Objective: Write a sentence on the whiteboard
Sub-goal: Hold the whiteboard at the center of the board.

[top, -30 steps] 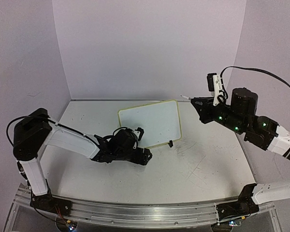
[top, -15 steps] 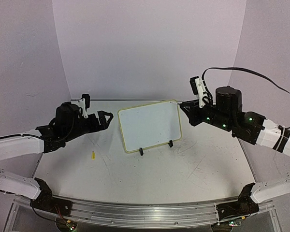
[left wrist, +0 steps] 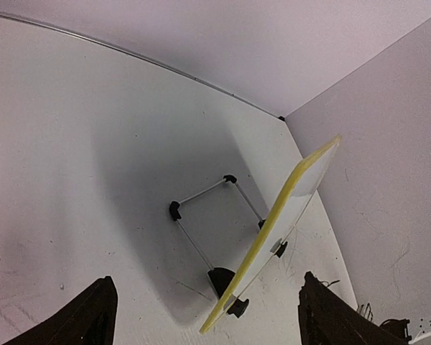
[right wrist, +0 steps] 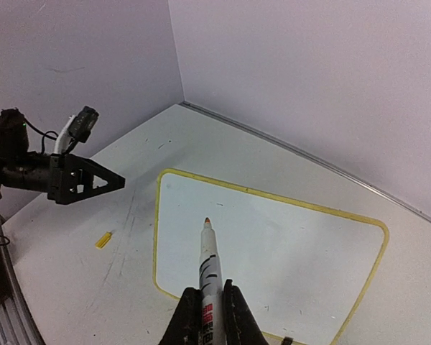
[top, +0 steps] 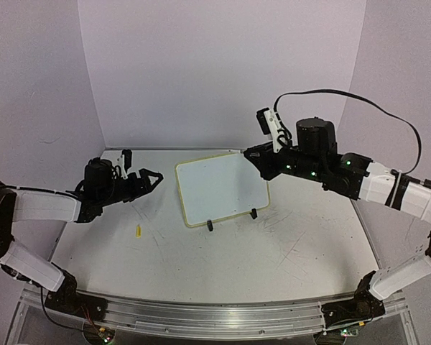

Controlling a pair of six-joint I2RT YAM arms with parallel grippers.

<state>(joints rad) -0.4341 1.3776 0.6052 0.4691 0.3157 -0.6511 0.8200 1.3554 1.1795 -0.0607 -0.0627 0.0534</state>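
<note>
The whiteboard [top: 223, 188] stands tilted on its black clip feet and wire stand at the table's middle; its face is blank. My right gripper [top: 253, 155] hovers over the board's upper right corner, shut on a white marker [right wrist: 210, 267] whose uncapped orange tip [right wrist: 207, 221] points at the board [right wrist: 273, 244]. My left gripper [top: 152, 178] is open and empty, a little left of the board's left edge. In the left wrist view the board [left wrist: 287, 208] shows edge-on between my open fingers [left wrist: 93, 316], with the wire stand [left wrist: 201, 208] behind it.
A small yellow marker cap [top: 138, 231] lies on the table left of the board, also in the right wrist view [right wrist: 104, 239]. Walls close the table at the back and both sides. The right arm's cable [top: 359, 97] loops above it.
My left gripper left the board's left foot and swung out to the board's left side. A yellow cap now lies on the table. My right gripper moved left over the board with the marker.
</note>
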